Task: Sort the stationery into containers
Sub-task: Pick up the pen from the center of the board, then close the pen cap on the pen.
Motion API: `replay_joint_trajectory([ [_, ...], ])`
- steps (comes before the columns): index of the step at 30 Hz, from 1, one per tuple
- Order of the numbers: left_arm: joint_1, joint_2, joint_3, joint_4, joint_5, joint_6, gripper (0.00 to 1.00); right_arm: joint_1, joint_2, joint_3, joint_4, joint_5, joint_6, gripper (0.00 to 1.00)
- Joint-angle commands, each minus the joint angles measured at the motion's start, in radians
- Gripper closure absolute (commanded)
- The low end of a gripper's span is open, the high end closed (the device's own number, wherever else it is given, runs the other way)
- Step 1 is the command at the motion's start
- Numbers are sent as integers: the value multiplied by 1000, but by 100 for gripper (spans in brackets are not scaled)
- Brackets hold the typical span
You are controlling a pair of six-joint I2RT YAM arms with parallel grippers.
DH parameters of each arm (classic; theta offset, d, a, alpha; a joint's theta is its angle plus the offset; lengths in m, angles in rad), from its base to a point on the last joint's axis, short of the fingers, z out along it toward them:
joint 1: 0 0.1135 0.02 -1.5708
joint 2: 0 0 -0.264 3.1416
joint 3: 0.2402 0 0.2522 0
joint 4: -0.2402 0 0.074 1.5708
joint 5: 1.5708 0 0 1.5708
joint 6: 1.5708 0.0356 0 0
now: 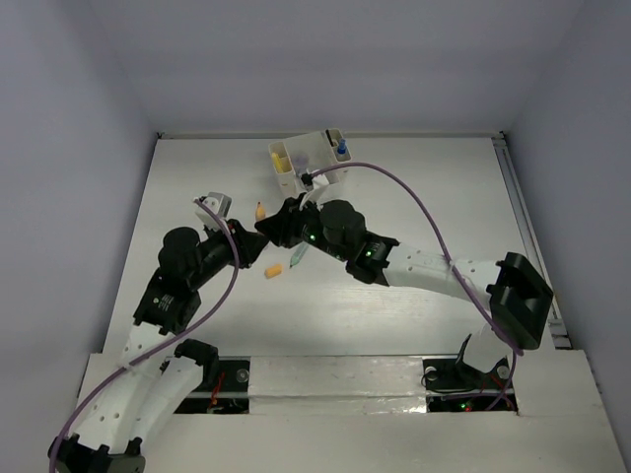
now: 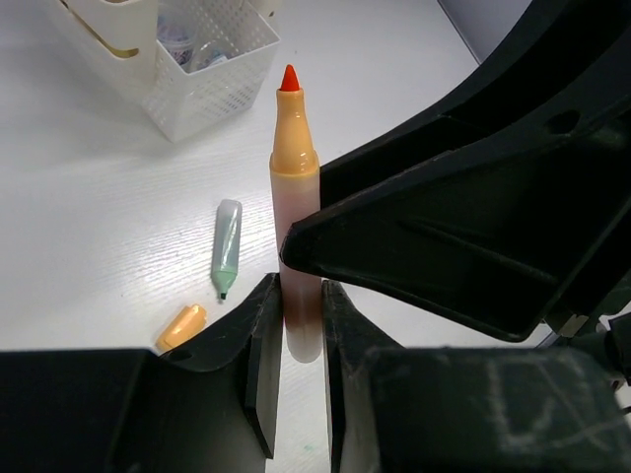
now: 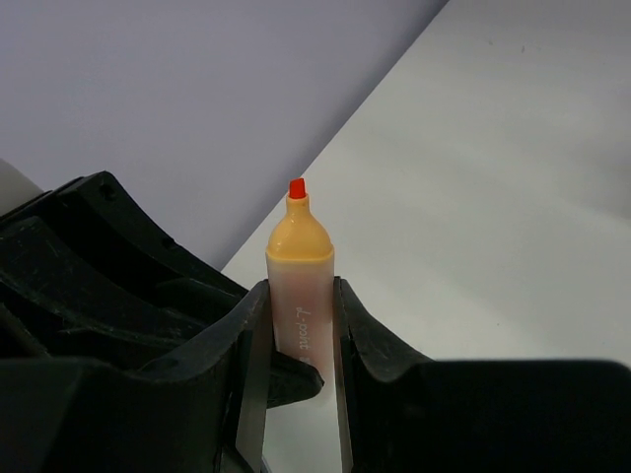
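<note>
Left tool (image 2: 299,296): jaws closed on the lower barrel of the orange marker (image 2: 295,148), pads touching both sides as far as the left wrist view shows.
Right tool (image 3: 299,296): opening to let go of the same barrel, just under the orange shoulder. The left tool holds the marker; the right is releasing it.

Marker: upright, off the desk (image 1: 414,177), uncapped red tip on top. In the top view it sits just left of centre, where the two wrists meet.

Handling (judgement):
- Light, stiff plastic tube; will not deform under the pads.
- Barrel is smooth and round, so it can slip or rotate if pinched near an end or off-axis.
- Best hold is mid-barrel, across the diameter. Avoid the tapered shoulder and the wet tip.
- Exposed tip may mark anything it touches, so keep it clear of the pads and the organizer walls.

Nearby on the desk:
- Light green marker (image 2: 226,246) lies flat, left of centre in the left wrist view, apart from both tools.
- Small orange piece (image 2: 182,325), lower left, just beside the green marker; possibly the cap, cannot confirm.

Cream-white organizer (image 1: 296,177): top centre of the top view, well apart from the held marker. A blue-capped bottle (image 1: 341,148) stands in its right-hand compartment and yellow items in the left. Other contents are too small to tell.
</note>
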Motion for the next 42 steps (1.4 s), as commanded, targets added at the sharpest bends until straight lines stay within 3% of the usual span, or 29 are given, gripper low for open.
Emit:
replay_joint_trajectory([
  [1,3,-22,11,31,-32,24,100,27,-93,24,-4,-20,-46,69],
  [3,3,-22,14,31,-29,27,100,27,-120,12,-28,-17,-71,55],
  [4,3,-22,16,29,-28,30,100,27,-148,12,-63,-20,-94,42],
  [7,3,-20,22,23,-23,45,100,17,-215,-2,-134,-44,-143,29],
  [13,3,-33,31,24,-16,56,100,-60,-334,-57,-261,-132,-214,30],
  [18,3,-65,39,29,-37,56,100,-80,-311,-92,-360,-175,-232,61],
  [22,3,-101,36,18,-66,55,100,-80,-230,-125,-368,-219,-191,74],
  [24,3,-131,32,14,-72,55,100,-80,-188,-131,-367,-233,-194,73],
  [27,3,-171,29,12,-83,59,100,-80,-108,-129,-364,-326,-296,61],
  [28,3,-181,29,15,-74,61,100,-80,-63,-102,-405,-366,-401,54],
  [30,3,-198,35,21,-53,67,100,-80,-29,-80,-450,-391,-511,50],
  [35,3,-207,72,75,125,36,100,-103,91,61,-574,-420,-770,35],
  [42,3,-180,160,135,227,-21,100,-126,306,341,-760,-537,-924,31],
])
